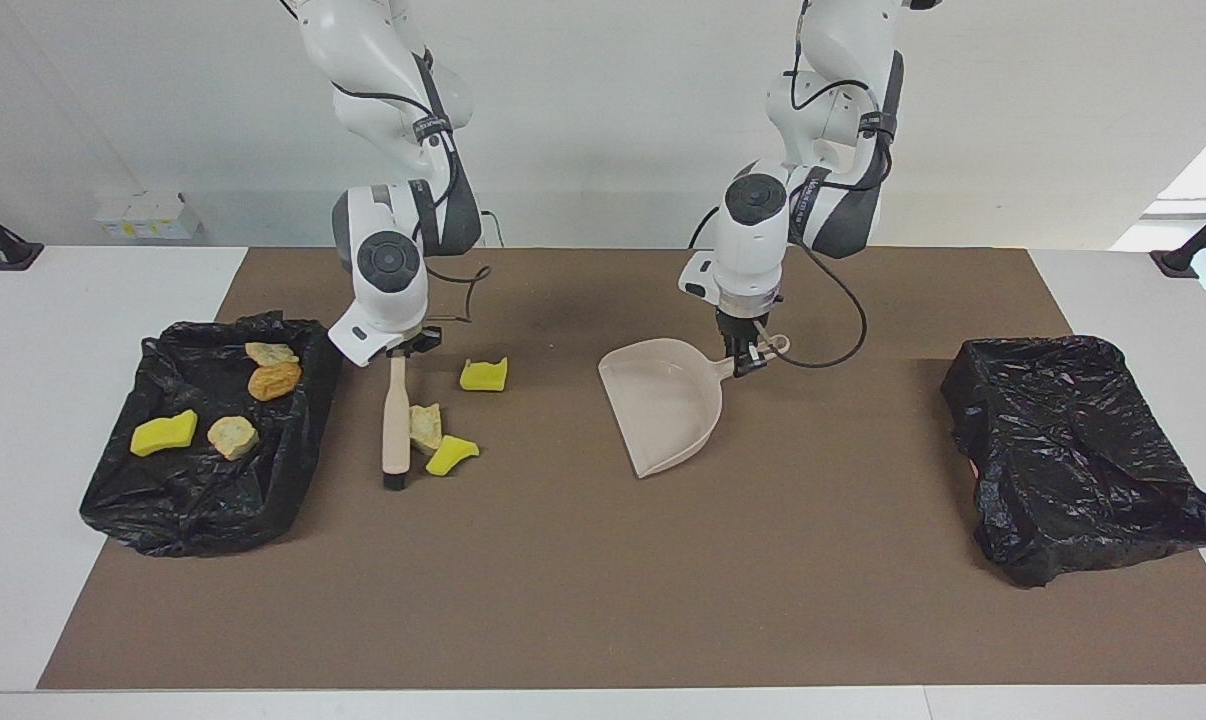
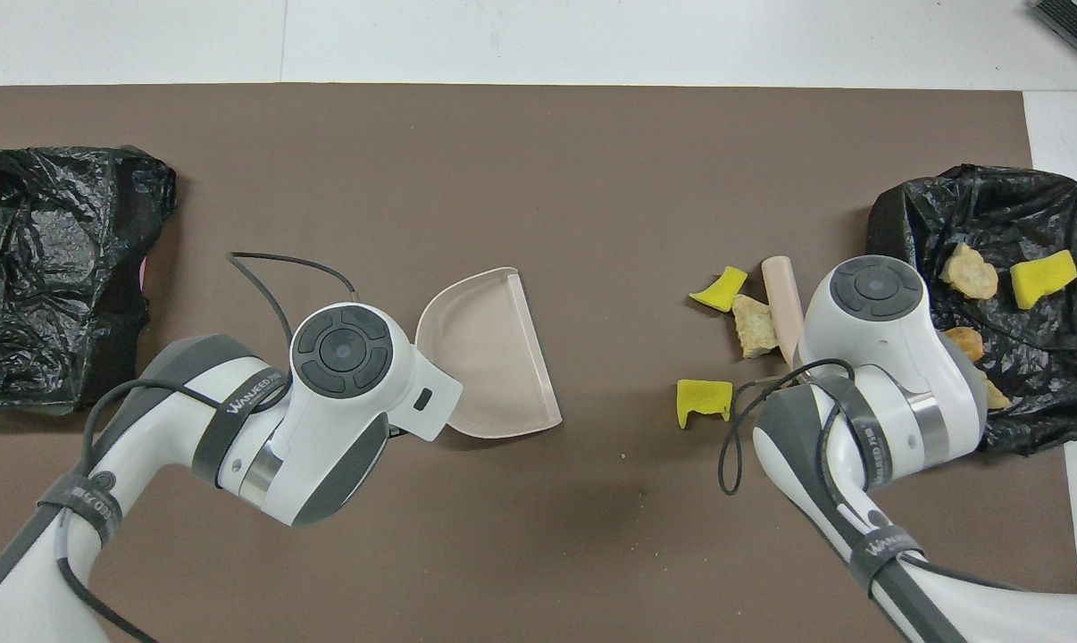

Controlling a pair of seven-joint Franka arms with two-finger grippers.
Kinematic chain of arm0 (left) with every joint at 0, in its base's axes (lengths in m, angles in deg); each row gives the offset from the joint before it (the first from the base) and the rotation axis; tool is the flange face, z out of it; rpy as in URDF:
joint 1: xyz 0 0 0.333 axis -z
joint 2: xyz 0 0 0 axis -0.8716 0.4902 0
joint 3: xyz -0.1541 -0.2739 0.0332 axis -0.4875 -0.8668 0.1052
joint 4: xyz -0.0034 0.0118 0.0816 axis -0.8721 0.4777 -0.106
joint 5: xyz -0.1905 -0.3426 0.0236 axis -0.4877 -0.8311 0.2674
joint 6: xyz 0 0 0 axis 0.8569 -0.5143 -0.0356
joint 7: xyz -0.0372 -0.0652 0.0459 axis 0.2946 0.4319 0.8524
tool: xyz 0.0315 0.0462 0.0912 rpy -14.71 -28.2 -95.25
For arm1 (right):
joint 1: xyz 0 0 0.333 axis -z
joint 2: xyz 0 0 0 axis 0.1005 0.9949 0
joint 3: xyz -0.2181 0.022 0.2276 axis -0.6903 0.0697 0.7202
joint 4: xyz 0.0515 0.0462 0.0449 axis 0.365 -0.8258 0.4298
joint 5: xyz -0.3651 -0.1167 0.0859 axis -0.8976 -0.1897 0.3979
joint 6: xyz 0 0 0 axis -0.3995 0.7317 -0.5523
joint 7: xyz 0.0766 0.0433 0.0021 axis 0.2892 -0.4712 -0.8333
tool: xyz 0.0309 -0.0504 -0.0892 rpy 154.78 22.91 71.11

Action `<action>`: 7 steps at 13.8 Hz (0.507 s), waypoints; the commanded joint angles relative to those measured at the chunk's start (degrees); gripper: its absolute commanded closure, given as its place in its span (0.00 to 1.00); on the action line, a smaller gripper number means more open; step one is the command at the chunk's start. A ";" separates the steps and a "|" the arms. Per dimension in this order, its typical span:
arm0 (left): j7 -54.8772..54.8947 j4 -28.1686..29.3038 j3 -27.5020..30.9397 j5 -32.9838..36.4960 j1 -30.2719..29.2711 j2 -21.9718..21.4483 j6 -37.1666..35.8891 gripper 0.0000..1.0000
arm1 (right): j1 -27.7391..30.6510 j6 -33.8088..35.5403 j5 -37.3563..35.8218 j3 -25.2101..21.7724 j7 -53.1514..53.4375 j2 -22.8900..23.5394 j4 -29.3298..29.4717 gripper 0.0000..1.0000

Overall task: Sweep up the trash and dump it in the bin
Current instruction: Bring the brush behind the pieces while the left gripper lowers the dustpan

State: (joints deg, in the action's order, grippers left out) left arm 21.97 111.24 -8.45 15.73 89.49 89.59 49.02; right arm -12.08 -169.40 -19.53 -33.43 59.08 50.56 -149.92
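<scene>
Right gripper [image 1: 399,350], clamped on the brush [image 1: 395,425] handle; the brush head touches a beige lump [image 1: 425,426] and a yellow chunk [image 1: 451,454] (another yellow chunk [image 1: 484,374] lies apart). Four scraps [image 1: 221,400] sit on the black bag [image 1: 163,500] at this arm's end. Left gripper [image 1: 744,358], pinching the dustpan [image 1: 668,415] handle. The overhead view hides both grippers beneath the wrists.

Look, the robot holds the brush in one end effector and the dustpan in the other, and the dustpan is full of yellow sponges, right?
Not quite. The facing view shows the dustpan empty. The yellow sponges lie outside it, on the mat and on the black bag.
</scene>
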 commanded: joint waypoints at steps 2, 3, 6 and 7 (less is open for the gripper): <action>0.63 2.98 0.57 1.32 -0.02 -2.29 1.38 1.00 | -3.43 -0.53 5.34 0.07 0.50 0.40 0.64 1.00; 0.63 2.98 0.57 1.32 -0.11 -2.29 1.30 1.00 | -4.57 -0.53 6.83 0.07 0.94 0.22 0.55 1.00; 0.46 3.16 0.66 1.32 -0.37 -1.77 1.91 1.00 | -8.44 -0.18 10.36 0.07 1.29 -0.57 0.03 1.00; 0.45 3.25 0.66 1.32 -0.55 -1.76 1.91 1.00 | -9.32 -0.18 11.67 0.16 1.29 -1.09 -0.24 1.00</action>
State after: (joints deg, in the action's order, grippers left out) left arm 22.04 112.18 -8.01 15.85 89.43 89.25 49.35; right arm -19.93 -169.40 -10.51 -33.38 59.61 50.47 -149.53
